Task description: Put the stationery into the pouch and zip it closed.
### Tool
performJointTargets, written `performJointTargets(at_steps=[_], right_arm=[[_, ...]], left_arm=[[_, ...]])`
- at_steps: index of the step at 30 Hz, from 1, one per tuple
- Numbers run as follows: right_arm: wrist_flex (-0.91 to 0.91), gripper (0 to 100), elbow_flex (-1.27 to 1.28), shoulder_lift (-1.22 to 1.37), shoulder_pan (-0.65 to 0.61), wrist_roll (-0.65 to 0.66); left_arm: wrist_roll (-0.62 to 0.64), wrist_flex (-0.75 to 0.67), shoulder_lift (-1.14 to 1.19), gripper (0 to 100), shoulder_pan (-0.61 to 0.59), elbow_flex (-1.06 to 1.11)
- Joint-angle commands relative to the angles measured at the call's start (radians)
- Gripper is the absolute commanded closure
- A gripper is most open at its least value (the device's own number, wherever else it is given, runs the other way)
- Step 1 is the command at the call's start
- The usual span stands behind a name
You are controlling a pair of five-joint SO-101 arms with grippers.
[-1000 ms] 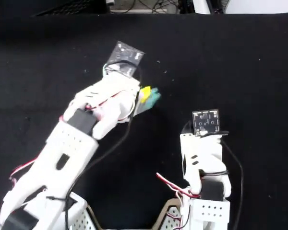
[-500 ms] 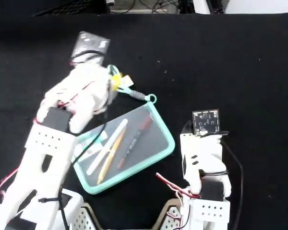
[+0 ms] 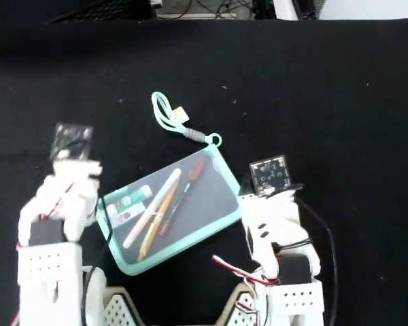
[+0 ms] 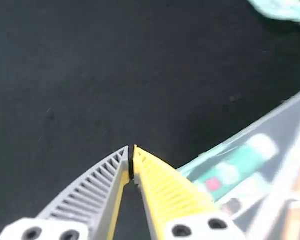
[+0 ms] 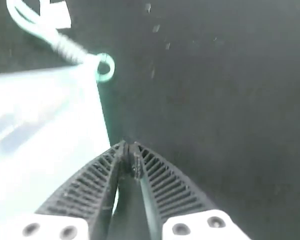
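Mint-rimmed clear plastic pouch (image 3: 214, 204) flat on black cloth table (image 3: 326, 102).
Pouch lies at 3 o'clock of left gripper (image 4: 131, 162) and 9 o'clock of right gripper (image 5: 128, 160); both pressed together, empty. Yellow and white pens (image 3: 153, 207) inside; print on green-and-white item (image 3: 126, 202) unreadable. Mint cord (image 3: 166, 115) at pouch's 12 o'clock.

Table (image 3: 340, 102): covered edge to edge in black cloth (image 3: 68, 75), flat and smooth.

Lying flat on the cloth, at about 7 o'clock from table centre: clear pouch (image 3: 214, 200) with mint-green edging, long axis set from 8 o'clock to 2 o'clock.

At the pouch corner toward 1 o'clock: mint ring (image 3: 215, 140), resting on the cloth.

From the ring toward 10 o'clock: strap (image 3: 190, 133), grey coil then mint cord, ending in a loop laid flat.

Touching the loop at its 3 o'clock side: small pale tag (image 3: 179, 115).

At 12 o'clock of the ring, apart from it: a few pale specks (image 3: 224, 87).
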Motion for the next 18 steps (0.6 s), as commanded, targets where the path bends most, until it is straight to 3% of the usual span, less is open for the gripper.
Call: performJointTargets(at_steps=[1, 7, 10, 18], right_arm=[[0.100, 98.6, -0.002, -0.062, -0.009, -0.006], [0.267, 98.6, -0.002, -0.062, -0.009, -0.006], [0.361, 98.6, -0.002, -0.062, -0.009, -0.006], [0.362, 98.6, -0.002, -0.062, -0.006, -0.006]], left_arm=[[-0.012, 0.000, -0.219, 97, -0.065, 0.133], [-0.011, 0.043, -0.586, 97, -0.073, 0.378], [-0.008, 0.098, -0.562, 97, -0.048, 0.394], [-0.006, 0.213, -0.540, 97, 0.038, 0.420]])
